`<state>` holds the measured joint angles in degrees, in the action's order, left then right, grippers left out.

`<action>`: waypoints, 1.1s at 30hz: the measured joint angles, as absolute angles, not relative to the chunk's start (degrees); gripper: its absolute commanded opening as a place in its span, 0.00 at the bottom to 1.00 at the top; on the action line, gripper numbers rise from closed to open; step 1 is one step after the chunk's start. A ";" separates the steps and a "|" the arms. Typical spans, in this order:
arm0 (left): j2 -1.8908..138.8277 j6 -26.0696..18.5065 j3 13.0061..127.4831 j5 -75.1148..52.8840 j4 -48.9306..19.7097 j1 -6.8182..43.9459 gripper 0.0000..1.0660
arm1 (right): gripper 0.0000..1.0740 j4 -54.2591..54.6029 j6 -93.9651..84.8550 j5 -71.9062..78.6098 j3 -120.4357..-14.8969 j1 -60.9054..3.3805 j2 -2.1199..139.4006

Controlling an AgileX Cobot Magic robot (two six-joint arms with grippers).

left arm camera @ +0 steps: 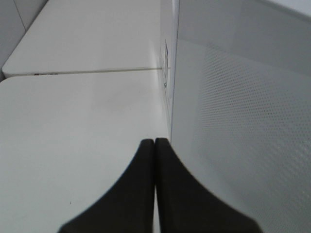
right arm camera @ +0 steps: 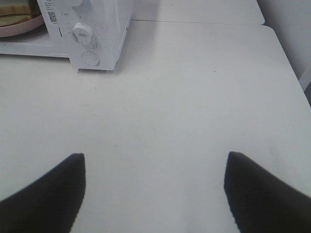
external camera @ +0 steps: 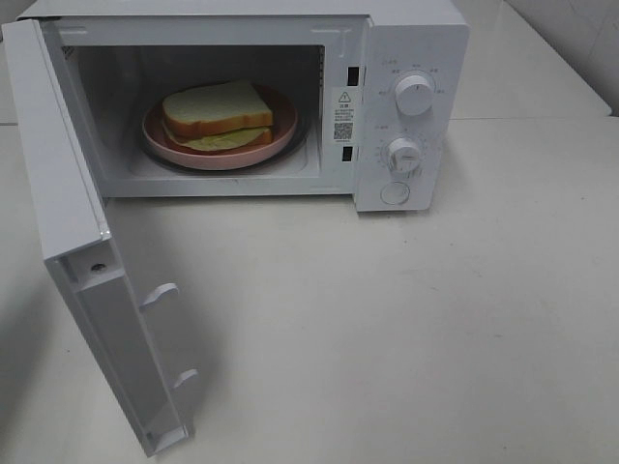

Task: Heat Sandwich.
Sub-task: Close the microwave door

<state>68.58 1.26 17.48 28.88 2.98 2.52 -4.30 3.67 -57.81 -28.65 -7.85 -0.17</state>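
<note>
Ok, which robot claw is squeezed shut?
The left gripper: its jaws press together. The right gripper holds its jaws wide apart above the table.

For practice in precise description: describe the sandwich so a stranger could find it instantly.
Find the white microwave, its door open. Inside sits a round pink plate. The sandwich lies on it: square white bread with tan crust, the only food.

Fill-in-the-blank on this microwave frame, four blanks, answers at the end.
The sandwich lies on a pink ____ inside the microwave.
The microwave door stands ____.
The left gripper has its jaws ____.
The right gripper has its jaws ____.
Missing: plate; open; shut; open.
</note>
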 measured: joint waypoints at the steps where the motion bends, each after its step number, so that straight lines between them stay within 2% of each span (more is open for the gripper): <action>1: 69.73 1.32 17.48 31.34 3.61 2.52 0.00 | 0.71 -4.30 3.67 -57.81 -28.65 -7.85 -0.17; 7: 78.15 5.61 17.53 39.82 9.85 2.52 0.00 | 0.71 -4.30 3.67 -57.81 -28.65 -7.85 -0.17; 12: 81.36 6.13 17.59 42.91 12.83 2.52 0.00 | 0.71 -4.30 3.67 -57.81 -28.65 -7.85 -0.17; 22: 89.61 12.38 20.45 48.41 20.34 2.52 0.00 | 0.71 -4.30 3.67 -57.81 -28.65 -7.85 -0.17; 27: 91.73 14.55 21.66 49.96 22.75 2.52 0.00 | 0.71 -4.30 3.67 -57.81 -28.65 -7.85 -0.17; 33: 93.05 14.73 21.77 50.08 21.60 4.76 0.00 | 0.71 -4.30 3.67 -57.81 -28.65 -7.85 -0.17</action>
